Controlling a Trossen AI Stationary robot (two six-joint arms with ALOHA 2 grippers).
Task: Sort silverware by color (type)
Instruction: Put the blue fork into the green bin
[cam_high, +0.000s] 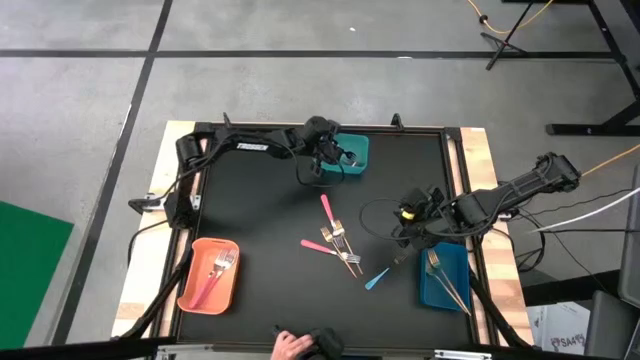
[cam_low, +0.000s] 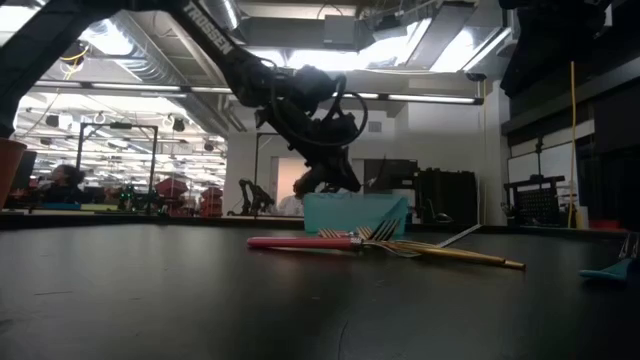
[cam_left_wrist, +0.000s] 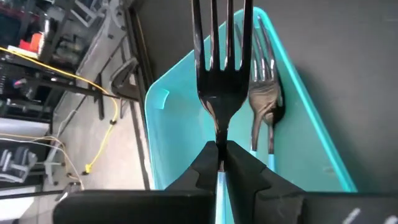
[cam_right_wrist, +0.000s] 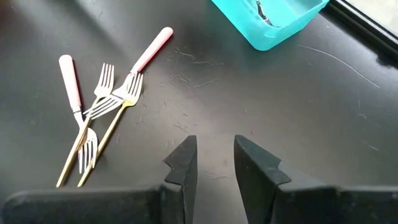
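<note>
My left gripper (cam_high: 326, 166) is at the table's far side, over a teal bin (cam_high: 352, 152), shut on a fork with a light-blue handle (cam_left_wrist: 219, 68). Two other light-blue forks lie in that bin. My right gripper (cam_right_wrist: 214, 163) is open and empty, low over the bare mat at the right (cam_high: 405, 226). Pink and gold forks lie crossed in a pile at the table's middle (cam_high: 336, 240), also in the right wrist view (cam_right_wrist: 102, 102) and the low view (cam_low: 385, 240). A light-blue utensil (cam_high: 377, 279) lies alone near the pile. My left gripper pinches the fork between its two fingers at the neck (cam_left_wrist: 218, 138), just behind the head, where the light-blue handle begins. The fork runs on in line with the fingers, tines pointing away from them. It is held over the teal bin's inside (cam_left_wrist: 186, 106).
An orange bin (cam_high: 190, 288) with pink forks stands at the near left. A blue bin (cam_high: 432, 290) with gold forks stands at the near right, close to my right arm. A person's hand (cam_high: 294, 343) shows at the table's near edge. The mat with the pile of forks lies between the bins.
</note>
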